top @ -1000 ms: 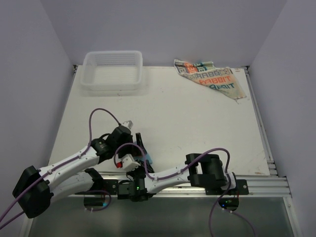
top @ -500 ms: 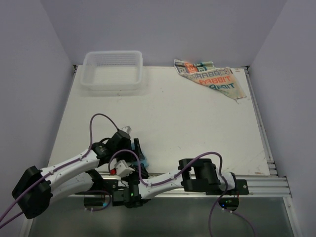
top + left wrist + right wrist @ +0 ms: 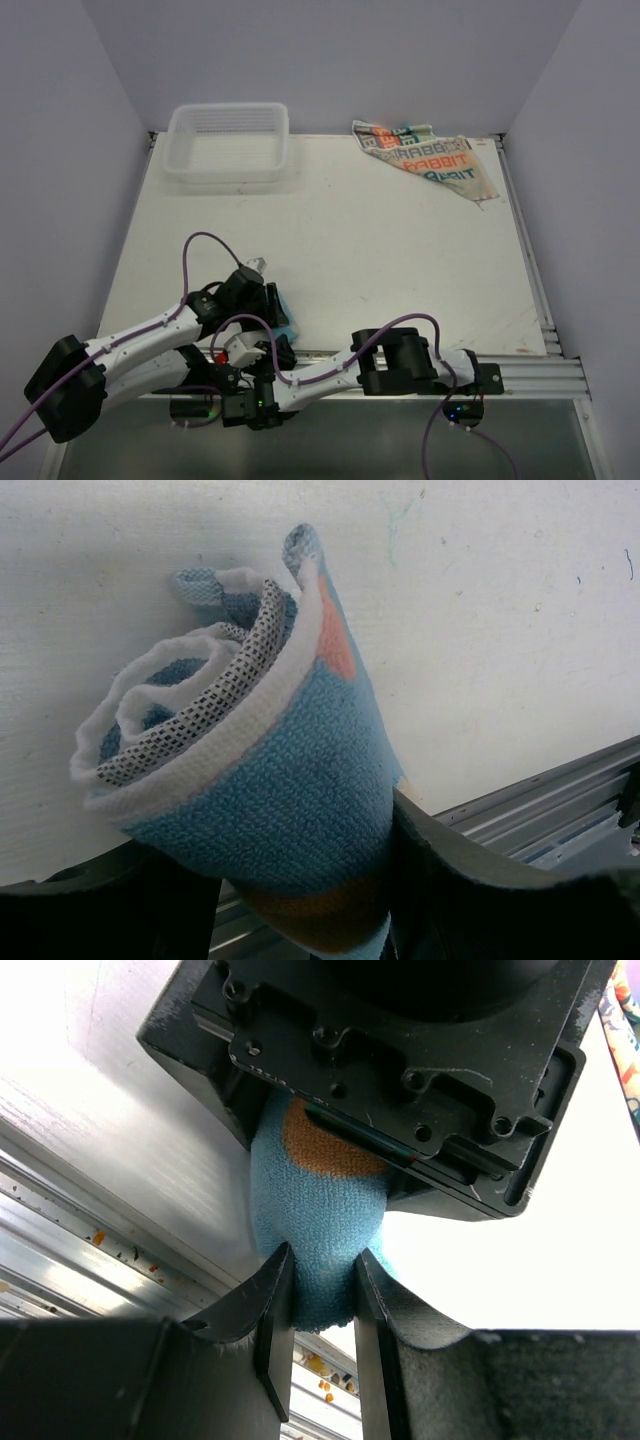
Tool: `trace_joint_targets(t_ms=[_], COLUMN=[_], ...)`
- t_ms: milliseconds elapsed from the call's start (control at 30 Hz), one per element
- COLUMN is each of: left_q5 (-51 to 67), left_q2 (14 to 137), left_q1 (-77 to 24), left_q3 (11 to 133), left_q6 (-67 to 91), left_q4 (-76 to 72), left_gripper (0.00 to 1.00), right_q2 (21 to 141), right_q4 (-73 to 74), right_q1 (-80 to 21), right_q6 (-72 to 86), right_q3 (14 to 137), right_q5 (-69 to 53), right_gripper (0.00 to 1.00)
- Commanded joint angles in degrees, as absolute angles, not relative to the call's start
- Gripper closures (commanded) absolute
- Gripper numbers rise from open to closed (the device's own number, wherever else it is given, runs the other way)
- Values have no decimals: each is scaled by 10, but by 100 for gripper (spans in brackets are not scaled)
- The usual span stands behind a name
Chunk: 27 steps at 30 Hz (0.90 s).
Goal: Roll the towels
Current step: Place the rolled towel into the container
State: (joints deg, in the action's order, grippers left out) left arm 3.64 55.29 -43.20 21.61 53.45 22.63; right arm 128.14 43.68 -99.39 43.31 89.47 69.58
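The light blue towel is rolled into a tight tube, with white and dotted layers showing at its end and an orange patch on it. My left gripper is closing around the roll, which sits low over the table's near edge. My right gripper is shut on the roll's other end, just below the left gripper's black body. In the top view both grippers meet at the near left, the left and the right. The cream "RABBIT" towel lies crumpled flat at the far right.
A white slatted basket stands at the far left corner. An aluminium rail runs along the table's near edge, close under the roll. Purple cables loop off both arms.
Both grippers have shifted slightly left and toward the near edge with the blue roll. The right arm has swung further left. The cream towel and the basket have not moved.
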Motion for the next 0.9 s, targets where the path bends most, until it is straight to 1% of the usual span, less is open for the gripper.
trace_joint_targets(t_ms=[0, 33, 133, 167, 200, 233, 267, 333, 500, 633, 867], left_q5=[45, 40, 31, 25, 24, 23, 20, 19, 3, -18, -40], left_q2=[559, 557, 558, 559, 559, 556, 555, 561, 576, 597, 638], left_q1=[-439, -438, -438, -438, -438, -438, -438, -438, -438, -438, -436], left_q3=[192, 187, 179, 177, 177, 175, 176, 183, 214, 253, 308], left_q6=[534, 532, 529, 529, 529, 529, 530, 531, 522, 508, 490], left_q4=[221, 222, 229, 232, 231, 230, 229, 228, 234, 242, 250], left_gripper=[40, 44, 48, 57, 57, 65, 68, 71, 75, 76, 77], right_q2=[1288, 1288, 1277, 1266, 1266, 1247, 1238, 1198, 1102, 1035, 954], right_q4=[443, 445, 445, 435, 435, 430, 426, 398, 339, 287, 322], right_q1=[-998, -997, -997, -998, -998, -997, -997, -997, -1005, -1007, -1010], right_q6=[434, 438, 448, 448, 448, 455, 460, 456, 453, 458, 527], right_q3=[914, 914, 909, 898, 892, 885, 868, 833, 763, 703, 635], right_q5=[709, 708, 710, 709, 709, 709, 709, 706, 679, 666, 688], right_gripper=[73, 72, 66, 63, 60, 58, 54, 49, 39, 37, 37])
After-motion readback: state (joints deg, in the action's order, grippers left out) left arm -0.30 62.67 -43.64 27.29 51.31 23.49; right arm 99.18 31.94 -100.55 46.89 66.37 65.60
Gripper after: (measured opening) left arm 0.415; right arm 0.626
